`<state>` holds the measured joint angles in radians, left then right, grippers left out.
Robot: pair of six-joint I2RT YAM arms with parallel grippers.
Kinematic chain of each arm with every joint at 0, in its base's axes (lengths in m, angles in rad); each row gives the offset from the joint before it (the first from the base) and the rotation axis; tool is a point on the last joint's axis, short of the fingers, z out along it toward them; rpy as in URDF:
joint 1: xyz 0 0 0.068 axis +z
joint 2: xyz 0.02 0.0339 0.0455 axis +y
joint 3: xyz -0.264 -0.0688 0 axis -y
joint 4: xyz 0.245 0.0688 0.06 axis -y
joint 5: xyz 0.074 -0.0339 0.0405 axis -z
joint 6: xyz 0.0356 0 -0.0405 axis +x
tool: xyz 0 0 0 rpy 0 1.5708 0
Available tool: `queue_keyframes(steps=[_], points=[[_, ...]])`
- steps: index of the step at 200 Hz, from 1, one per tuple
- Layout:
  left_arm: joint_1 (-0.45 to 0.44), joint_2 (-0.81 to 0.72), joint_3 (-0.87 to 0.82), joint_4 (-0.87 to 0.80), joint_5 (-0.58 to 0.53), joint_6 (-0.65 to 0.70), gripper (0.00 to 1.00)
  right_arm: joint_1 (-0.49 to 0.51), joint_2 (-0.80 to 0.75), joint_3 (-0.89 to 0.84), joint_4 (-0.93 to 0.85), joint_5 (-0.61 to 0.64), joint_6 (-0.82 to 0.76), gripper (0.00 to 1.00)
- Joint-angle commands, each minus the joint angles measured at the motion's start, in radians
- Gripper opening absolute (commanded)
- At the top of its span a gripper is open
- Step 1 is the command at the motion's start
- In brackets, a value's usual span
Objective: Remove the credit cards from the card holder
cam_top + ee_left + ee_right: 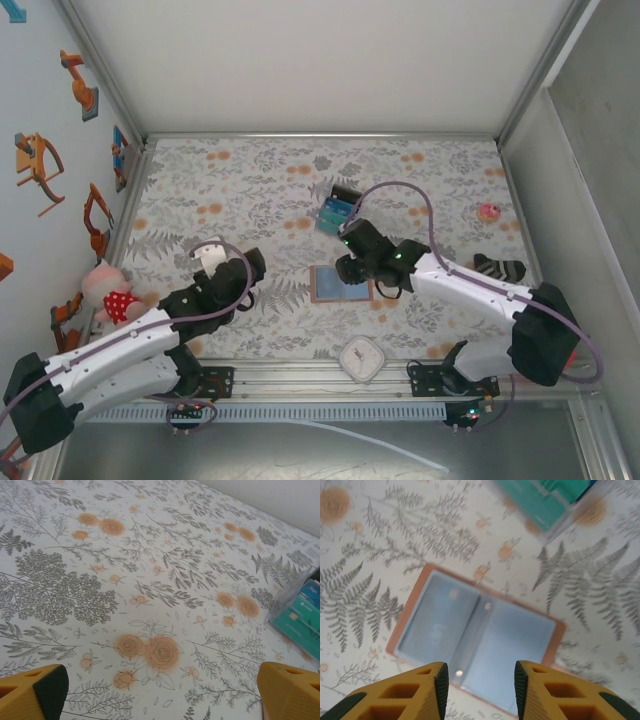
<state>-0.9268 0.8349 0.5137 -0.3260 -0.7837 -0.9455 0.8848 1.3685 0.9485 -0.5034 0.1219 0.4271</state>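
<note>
Card holder (338,284) on table (250,180); credit cards (335,213) behind.

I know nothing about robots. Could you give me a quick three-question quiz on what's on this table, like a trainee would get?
1. True or false: the card holder lies folded shut on the tablecloth.
2. Where are the teal cards? A) in a clear container; B) clamped between the right arm's jaws; C) under the card holder.
3. Fill in: the left arm's jaws stand wide ____, with nothing between them.

Key: 1 false, it lies opened flat, pale inside facing up. 2 A. 3 open.
</note>
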Motion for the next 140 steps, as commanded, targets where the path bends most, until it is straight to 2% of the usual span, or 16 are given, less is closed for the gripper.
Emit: queue_keyframes(steps=[1,58,140], points=[[0.006,-0.038,-0.025,-0.057,-0.067,-0.053,0.97,0.062,0.051,-0.001,0.024,0.045,0.108,0.40],[0.006,-0.069,-0.043,-0.135,-0.084,-0.124,0.97,0.145,0.287,0.105,0.026,0.007,0.098,0.42],[0.006,-0.094,-0.044,-0.163,-0.101,-0.125,0.97,0.146,0.411,0.174,0.022,-0.034,0.068,0.49]])
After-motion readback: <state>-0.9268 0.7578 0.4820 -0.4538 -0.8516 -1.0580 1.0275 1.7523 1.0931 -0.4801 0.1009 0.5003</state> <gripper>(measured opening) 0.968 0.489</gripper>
